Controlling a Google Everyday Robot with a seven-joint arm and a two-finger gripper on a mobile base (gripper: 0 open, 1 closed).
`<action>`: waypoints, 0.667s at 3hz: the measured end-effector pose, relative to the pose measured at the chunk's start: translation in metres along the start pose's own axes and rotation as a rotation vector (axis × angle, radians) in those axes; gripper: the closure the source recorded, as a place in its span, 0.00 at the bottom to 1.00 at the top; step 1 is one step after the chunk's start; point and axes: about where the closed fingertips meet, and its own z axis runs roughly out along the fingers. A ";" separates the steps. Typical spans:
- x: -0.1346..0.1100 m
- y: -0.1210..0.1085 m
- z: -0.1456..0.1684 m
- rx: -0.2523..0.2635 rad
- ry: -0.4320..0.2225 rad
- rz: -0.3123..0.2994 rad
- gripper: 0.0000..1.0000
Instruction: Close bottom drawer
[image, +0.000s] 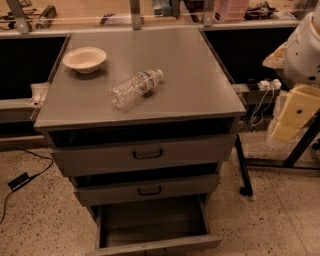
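Camera view: bottom drawer (152, 225) pulled far out at foot of cabinet (200, 85), front panel at the lower frame edge, handle out of sight. Probably rigid metal, light, sliding on runners; best pushed flat at the panel's centre. Gripper (294, 114) off right, well apart from it; fingers apart.

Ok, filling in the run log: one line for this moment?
bottom drawer: pulled out, not closed | gripper: right edge of view, away from drawer | cabinet top: bowl, bottle lying

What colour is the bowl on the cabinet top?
Cream. The bowl shows best in the camera view; the hand is at the right edge.
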 end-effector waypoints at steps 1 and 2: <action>0.000 0.000 0.000 0.000 0.000 0.000 0.00; -0.004 0.006 0.038 -0.051 -0.041 -0.036 0.00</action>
